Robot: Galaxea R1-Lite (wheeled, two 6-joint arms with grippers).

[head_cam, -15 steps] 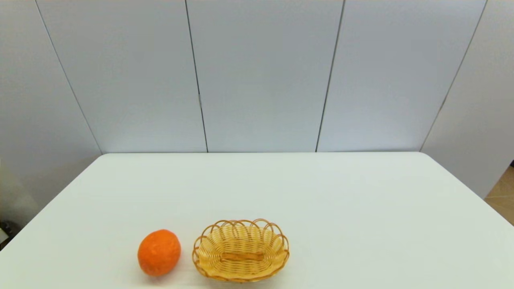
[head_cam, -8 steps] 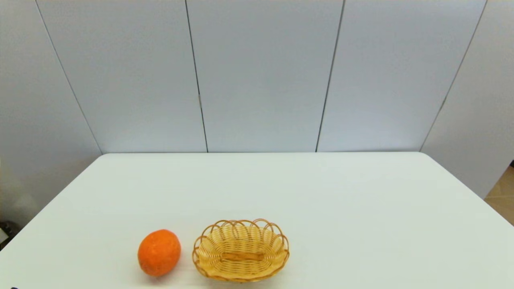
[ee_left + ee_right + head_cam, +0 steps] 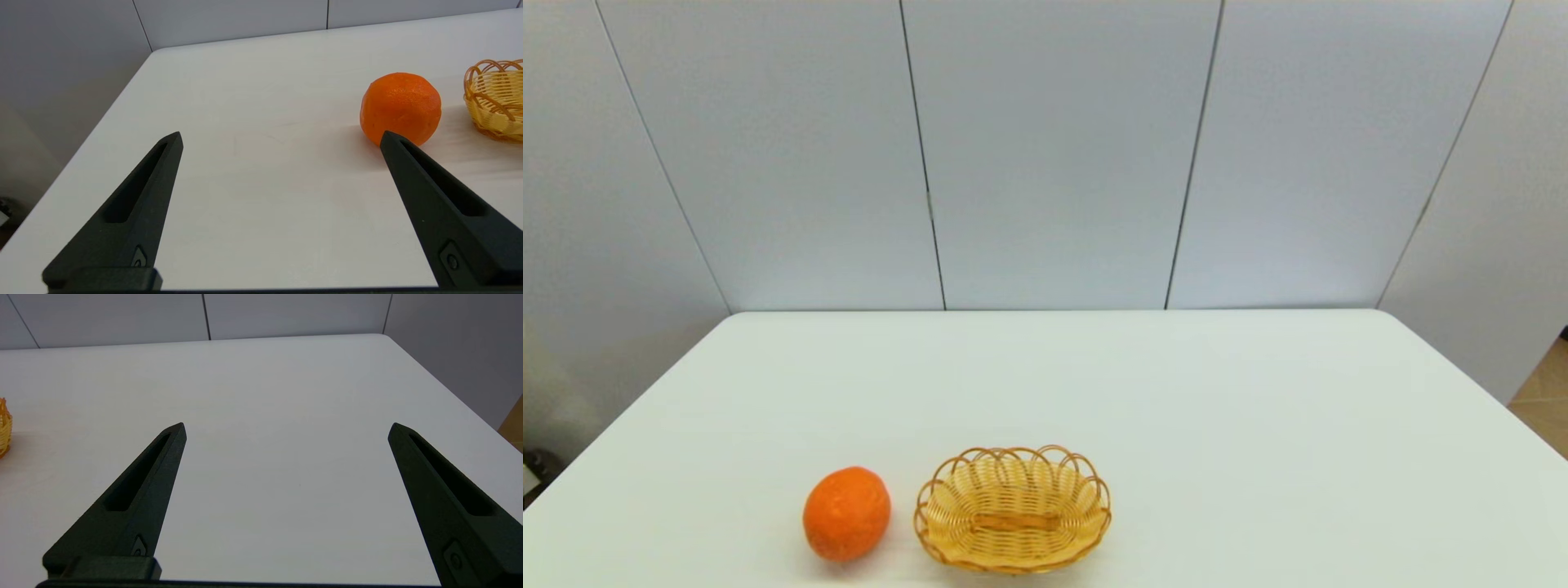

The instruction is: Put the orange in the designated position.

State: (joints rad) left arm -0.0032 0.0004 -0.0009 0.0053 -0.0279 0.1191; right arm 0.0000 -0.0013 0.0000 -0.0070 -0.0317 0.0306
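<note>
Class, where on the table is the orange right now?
In the head view the orange sits on the white table near its front edge, left of centre, just left of the wicker basket, not touching it.

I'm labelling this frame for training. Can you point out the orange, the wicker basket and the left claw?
orange (image 3: 846, 514): head view, middle of its skin.
wicker basket (image 3: 1013, 563): head view, near rim.
left claw (image 3: 281, 138): left wrist view, midway between its open fingertips.

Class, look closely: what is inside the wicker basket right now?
Nothing: the wicker basket shows only its woven floor. The orange sits on the table beside it, apart.
</note>
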